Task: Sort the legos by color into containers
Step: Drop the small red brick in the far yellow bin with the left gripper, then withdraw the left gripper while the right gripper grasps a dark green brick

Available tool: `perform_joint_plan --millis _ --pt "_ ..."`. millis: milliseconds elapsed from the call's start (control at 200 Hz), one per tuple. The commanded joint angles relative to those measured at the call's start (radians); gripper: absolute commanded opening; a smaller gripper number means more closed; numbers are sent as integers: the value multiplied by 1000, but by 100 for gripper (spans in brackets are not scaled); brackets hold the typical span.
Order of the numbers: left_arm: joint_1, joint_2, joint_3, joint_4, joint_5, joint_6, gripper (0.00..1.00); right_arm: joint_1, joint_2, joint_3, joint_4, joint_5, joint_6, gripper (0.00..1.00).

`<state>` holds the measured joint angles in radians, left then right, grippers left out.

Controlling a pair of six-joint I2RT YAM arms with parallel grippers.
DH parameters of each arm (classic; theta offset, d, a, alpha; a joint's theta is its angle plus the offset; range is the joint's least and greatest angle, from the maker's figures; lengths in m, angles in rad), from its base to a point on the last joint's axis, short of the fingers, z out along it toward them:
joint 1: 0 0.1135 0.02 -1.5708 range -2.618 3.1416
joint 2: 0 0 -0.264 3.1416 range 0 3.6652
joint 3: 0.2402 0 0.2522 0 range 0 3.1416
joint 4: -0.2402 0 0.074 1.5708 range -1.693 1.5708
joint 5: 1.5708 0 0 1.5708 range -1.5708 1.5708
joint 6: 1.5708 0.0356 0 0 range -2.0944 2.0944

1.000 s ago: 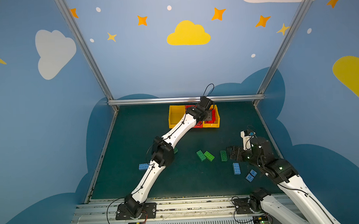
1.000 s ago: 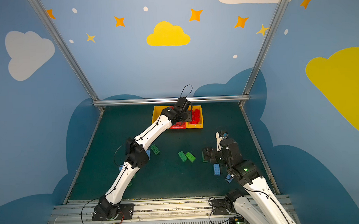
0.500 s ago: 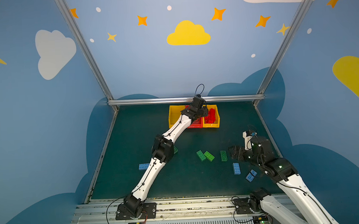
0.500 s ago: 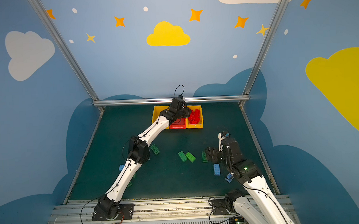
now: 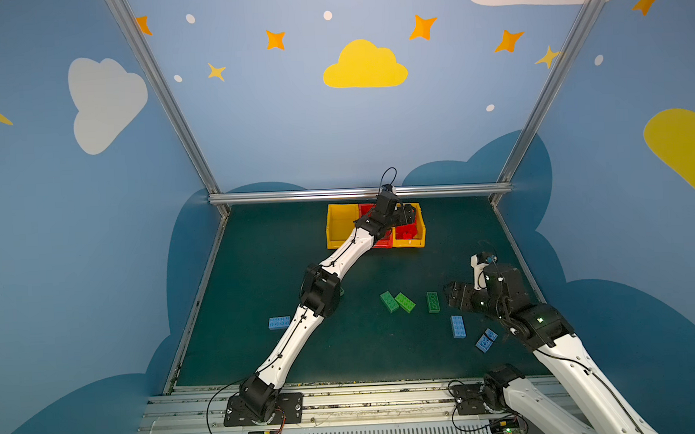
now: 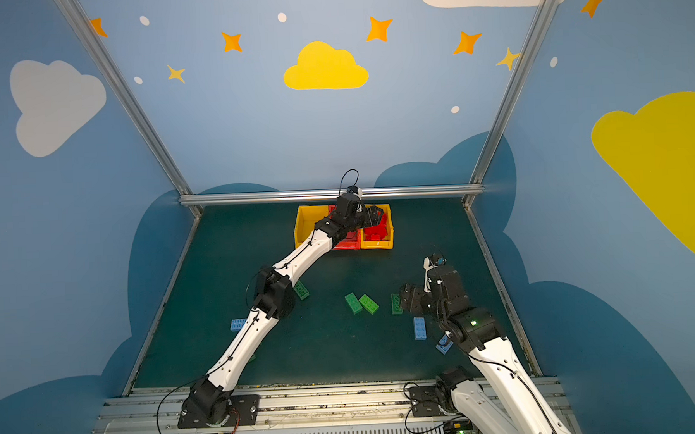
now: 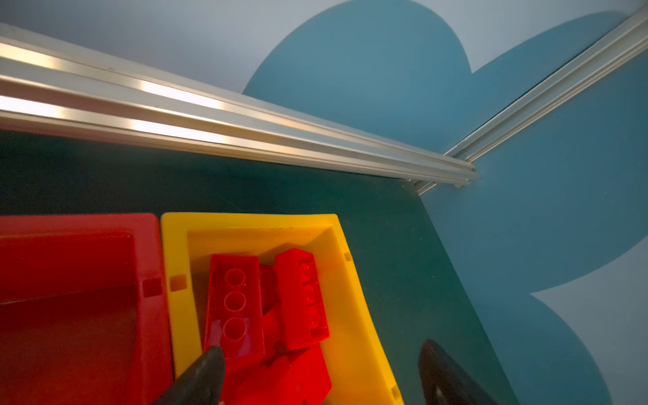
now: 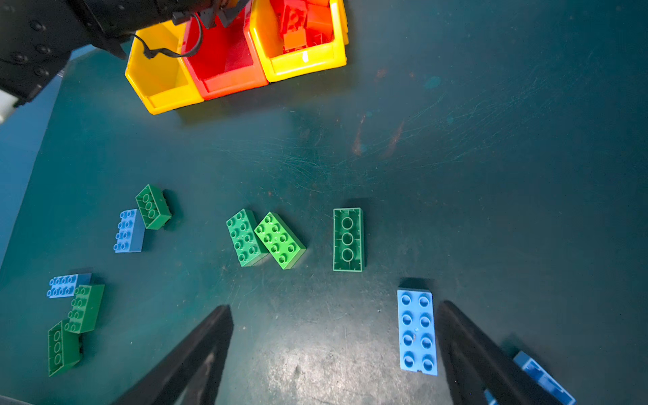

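I'm holding the left pincer (image 7: 319,347) over the yellow container (image 7: 245,221) at the right end of the row of three by the far rail (image 7: 245,115). Its jaws are standing wide with nothing between them. The red legos (image 7: 234,305) are lying heaped inside that container, and I'm seeing no red brick out on the counter (image 8: 456,140), so I'm counting the red sort as done.

The red container (image 8: 228,80) in the middle and the other yellow container (image 8: 164,96) are looking empty from the right wrist view, though the left arm is covering part of them.

Everything else is waiting. The green legos (image 8: 245,238) are lying loose on the counter. Two are touching near the middle, one (image 8: 348,239) is upside down beside them, and three more are off toward the left arm's side. The blue legos (image 8: 129,231) are scattered too. One (image 8: 417,331) is sitting just beside the right pincer (image 8: 333,306), and another (image 8: 543,378) is lying past the outer jaw.

The right pincer is hovering low over bare counter, jaws spread wide and carrying nothing. I'm judging the job roughly a third along, with one colour binned and two colours not yet started.
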<state>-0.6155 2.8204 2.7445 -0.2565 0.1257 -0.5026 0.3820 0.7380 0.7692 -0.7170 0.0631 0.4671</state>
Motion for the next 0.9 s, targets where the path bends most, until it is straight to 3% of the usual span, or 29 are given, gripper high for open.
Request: perform_joint_plan --millis 0,145,255,330,475,586,761,896 --pt "0 -32 13 51 39 -2 91 -5 -9 24 -19 4 8 88" --pt "-18 -133 -59 72 106 4 99 -5 -5 24 -19 -19 17 89" --pt "-44 -273 -216 56 93 38 100 -5 24 7 -7 -52 24 90" --pt "-57 -431 -429 85 31 59 100 -3 63 -6 4 -62 29 90" --pt "-66 -817 -1038 249 -96 26 100 -3 131 -41 44 -34 29 89" --pt "-65 -1076 -1394 223 -176 -12 100 -3 201 -56 96 -44 14 89" --pt "-68 -1420 -1839 136 -229 -89 100 -3 359 -45 175 -99 0 87" --pt "-79 -1651 -2075 91 -262 -174 100 -3 499 -13 210 -125 -21 84"
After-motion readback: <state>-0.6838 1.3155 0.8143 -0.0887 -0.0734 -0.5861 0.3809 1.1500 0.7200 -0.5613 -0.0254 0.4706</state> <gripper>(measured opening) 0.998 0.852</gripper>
